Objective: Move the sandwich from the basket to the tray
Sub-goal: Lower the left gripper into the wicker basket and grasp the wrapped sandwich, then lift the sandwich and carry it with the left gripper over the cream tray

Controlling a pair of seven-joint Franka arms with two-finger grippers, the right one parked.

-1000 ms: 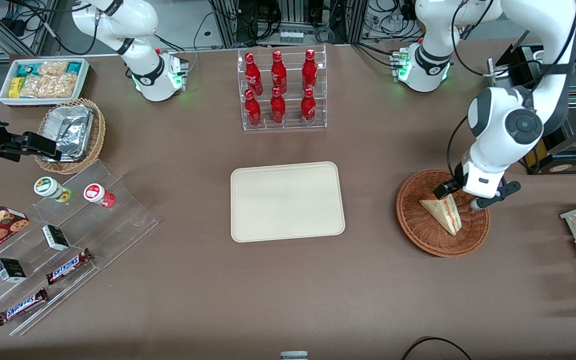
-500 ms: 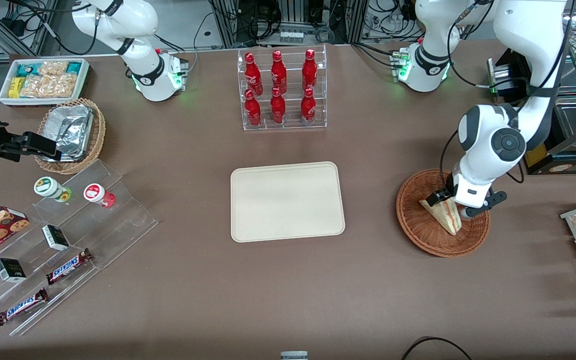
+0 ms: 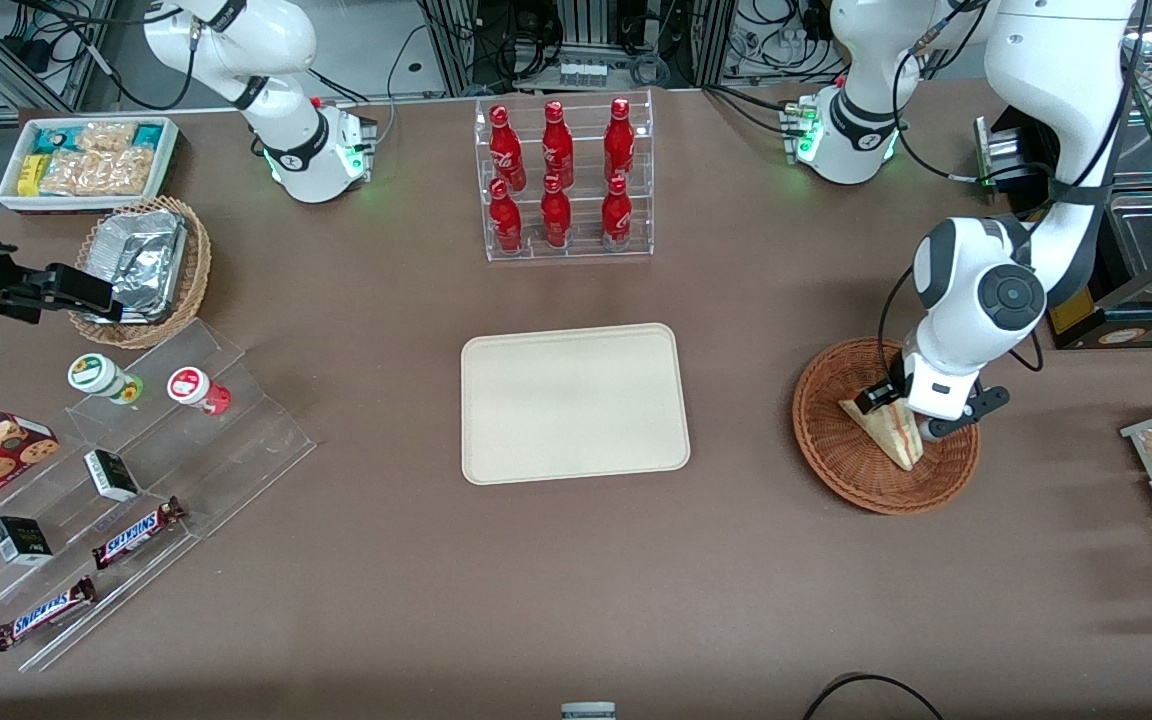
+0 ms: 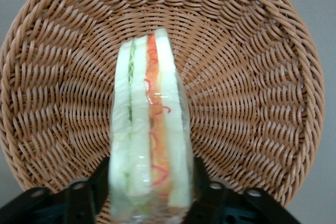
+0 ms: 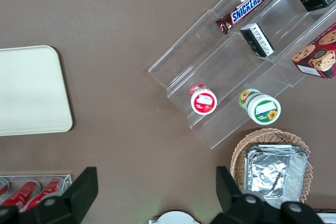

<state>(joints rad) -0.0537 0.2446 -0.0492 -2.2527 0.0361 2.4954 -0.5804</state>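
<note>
The gripper [image 3: 898, 408] is hovering over the basket [image 3: 836, 465], at the working arm's end of the table. Its two fingers [image 4: 84, 200] are standing one on each side of the sandwich's [image 4: 149, 140] wide end. The claw is closing around the sandwich but not holding it yet. The sandwich is lying in the middle of the basket, on the woven bottom. Its edge is facing up, showing green and red stripes between the pale bread. Its pointy tip is pointing toward the front camera. The tray [image 3: 574, 402] is lying flat in the middle of the table, well apart from the basket, with nothing on it.
</note>
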